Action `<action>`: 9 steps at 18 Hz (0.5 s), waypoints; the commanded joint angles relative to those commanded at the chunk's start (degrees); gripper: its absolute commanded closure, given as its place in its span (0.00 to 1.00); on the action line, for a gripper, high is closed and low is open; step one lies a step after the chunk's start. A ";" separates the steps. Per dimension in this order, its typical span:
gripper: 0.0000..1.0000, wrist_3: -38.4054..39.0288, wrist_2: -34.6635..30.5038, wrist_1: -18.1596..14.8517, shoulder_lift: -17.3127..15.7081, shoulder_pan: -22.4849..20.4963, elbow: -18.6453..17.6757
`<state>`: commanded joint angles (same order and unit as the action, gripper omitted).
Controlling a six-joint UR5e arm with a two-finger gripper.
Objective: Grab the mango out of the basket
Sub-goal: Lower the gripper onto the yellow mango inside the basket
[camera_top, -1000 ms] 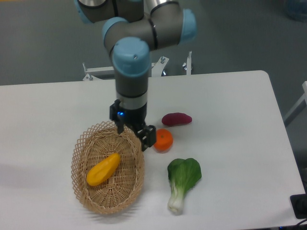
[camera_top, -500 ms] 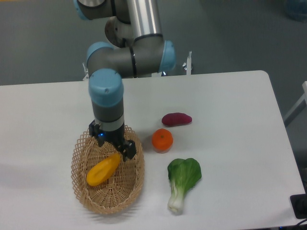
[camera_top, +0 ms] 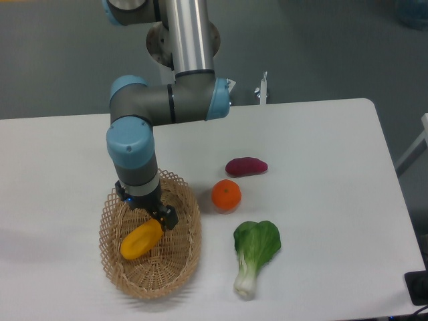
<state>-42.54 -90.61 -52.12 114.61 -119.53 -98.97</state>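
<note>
Basket (camera_top: 114,264) on white table (camera_top: 321,221)

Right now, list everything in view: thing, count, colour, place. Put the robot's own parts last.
basket: one, light tan wicker, front left of the table.
mango: one, yellow-orange, lying inside the basket.
orange: one, orange, on the table right of the basket.
sweet potato: one, purple-red, on the table just behind the orange.
bok choy: one, green leaves with a pale stem, front of the table, right of the basket.
table: one, white, under everything.
arm: one, silver with light blue joints, reaching down over the basket.
gripper: one, black, at the mango's upper end; it is open.
</note>
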 joint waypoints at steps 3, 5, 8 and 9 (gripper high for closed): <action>0.00 0.17 -0.18 1.05 0.88 0.35 0.18; 0.00 0.96 -0.44 2.46 1.49 0.62 0.09; 0.00 1.67 -0.44 2.72 2.02 0.70 0.18; 0.00 1.67 -0.44 2.64 2.11 0.70 0.18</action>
<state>-40.87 -91.05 -49.48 116.72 -118.83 -98.79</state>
